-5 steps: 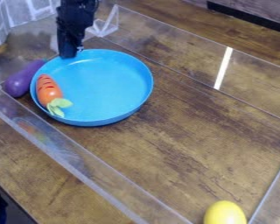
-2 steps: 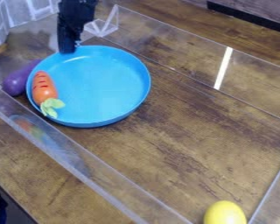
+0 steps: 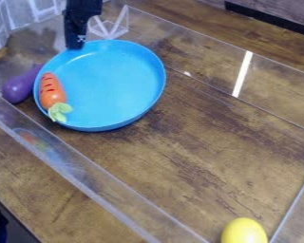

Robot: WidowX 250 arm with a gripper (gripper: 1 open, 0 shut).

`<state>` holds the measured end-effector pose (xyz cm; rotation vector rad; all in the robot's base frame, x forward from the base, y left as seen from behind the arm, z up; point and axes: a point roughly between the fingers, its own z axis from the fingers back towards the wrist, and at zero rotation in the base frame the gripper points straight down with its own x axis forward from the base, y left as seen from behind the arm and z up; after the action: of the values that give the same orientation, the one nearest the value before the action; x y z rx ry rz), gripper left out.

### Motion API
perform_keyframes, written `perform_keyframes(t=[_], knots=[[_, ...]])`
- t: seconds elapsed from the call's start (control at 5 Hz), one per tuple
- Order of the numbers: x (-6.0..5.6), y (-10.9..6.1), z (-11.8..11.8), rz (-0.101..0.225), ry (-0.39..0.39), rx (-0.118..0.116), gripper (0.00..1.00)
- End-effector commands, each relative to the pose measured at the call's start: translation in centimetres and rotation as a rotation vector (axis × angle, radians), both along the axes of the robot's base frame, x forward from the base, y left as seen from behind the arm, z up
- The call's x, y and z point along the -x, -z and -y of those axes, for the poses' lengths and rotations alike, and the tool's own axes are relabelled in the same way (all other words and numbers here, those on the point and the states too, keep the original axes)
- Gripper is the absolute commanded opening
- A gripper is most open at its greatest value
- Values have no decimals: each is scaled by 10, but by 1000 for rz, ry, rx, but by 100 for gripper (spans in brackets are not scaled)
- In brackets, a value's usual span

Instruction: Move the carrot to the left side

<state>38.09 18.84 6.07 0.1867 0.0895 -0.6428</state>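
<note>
Camera view, looking down at an angle: the black end effector (image 3: pixel 75 40) hangs at the far left, its tips at the far rim of the blue plate (image 3: pixel 129 90). Its fingers are closed on the rim, and the plate moves with them.

The carrot (image 3: pixel 49 91) lies inside the plate against its left wall, leafy tip toward the near side. Just outside the plate on the left, touching or nearly touching its rim, sits the purple eggplant (image 3: pixel 19 87). A yellow lemon (image 3: pixel 243 231) rests well apart at the near right corner.

By my reading the carrot is already on the left side of the scene, riding in the plate, so the task looks close to done or in its last stage of shifting the plate. If more leftward travel is wanted, the next move calls for a steady nudge on the rim, and the eggplant leaves little room.

The plate is smooth, glossy plastic, round with a shallow raised lip. The carrot is a tapered orange toy with dark ridges and a pale green top. The worktop (image 3: pixel 205 142) is dark wood grain, bounded by clear plastic walls that catch glare.
</note>
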Motion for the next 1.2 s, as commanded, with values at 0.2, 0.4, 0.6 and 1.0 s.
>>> perform_keyframes(t=[0.2,0.4,0.6,1.0], knots=[[-15,-29,3,94,106,-39,100],[-15,-15,8,93,70,-37,100],[-12,-3,14,90,23,-34,100],[-12,15,6,84,-61,-36,0]])
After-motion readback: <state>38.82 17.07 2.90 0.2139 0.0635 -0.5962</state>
